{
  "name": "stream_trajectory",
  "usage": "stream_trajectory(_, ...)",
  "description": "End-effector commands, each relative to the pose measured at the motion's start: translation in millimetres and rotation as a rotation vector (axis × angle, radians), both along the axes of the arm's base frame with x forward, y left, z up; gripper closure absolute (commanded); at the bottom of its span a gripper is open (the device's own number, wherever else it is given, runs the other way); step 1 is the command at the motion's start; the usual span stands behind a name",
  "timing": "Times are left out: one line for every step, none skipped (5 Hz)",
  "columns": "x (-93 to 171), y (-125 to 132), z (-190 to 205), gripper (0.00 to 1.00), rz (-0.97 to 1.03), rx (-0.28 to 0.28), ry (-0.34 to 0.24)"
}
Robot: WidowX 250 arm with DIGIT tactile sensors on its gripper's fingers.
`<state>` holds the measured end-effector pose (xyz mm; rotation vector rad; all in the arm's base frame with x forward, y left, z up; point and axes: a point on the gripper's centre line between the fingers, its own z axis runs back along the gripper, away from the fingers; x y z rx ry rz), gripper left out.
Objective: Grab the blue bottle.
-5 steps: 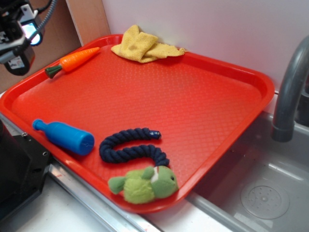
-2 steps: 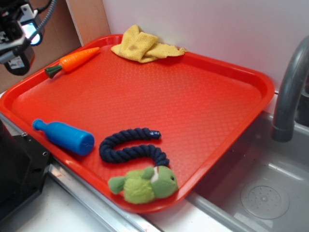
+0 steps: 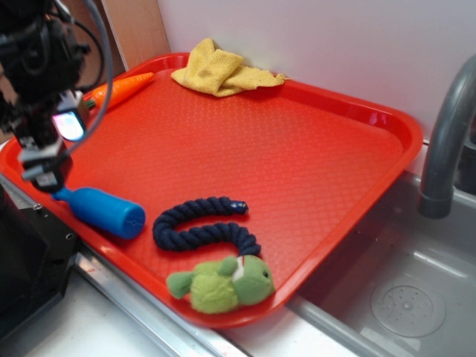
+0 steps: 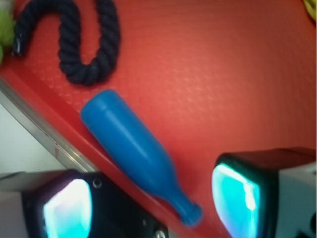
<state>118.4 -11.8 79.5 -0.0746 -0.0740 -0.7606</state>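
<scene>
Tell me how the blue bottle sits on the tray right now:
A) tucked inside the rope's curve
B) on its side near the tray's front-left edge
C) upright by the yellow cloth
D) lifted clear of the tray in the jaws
B: the blue bottle lies on its side along the edge of the red tray, beside the navy rope, with the gripper open above its neck.

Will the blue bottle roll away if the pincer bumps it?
Probably. The blue bottle lies on its side and looks round and smooth, so a nudge could roll it. Its shiny plastic may be slippery. The open pincer is still above its neck.
</scene>
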Motion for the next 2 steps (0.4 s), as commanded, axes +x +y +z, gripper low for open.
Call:
stream_trajectory(2,-17,-52,0.0,-0.114,0.049,0.06)
stream_trajectory(15,-18,-66,0.0,-0.118,0.071,0.101)
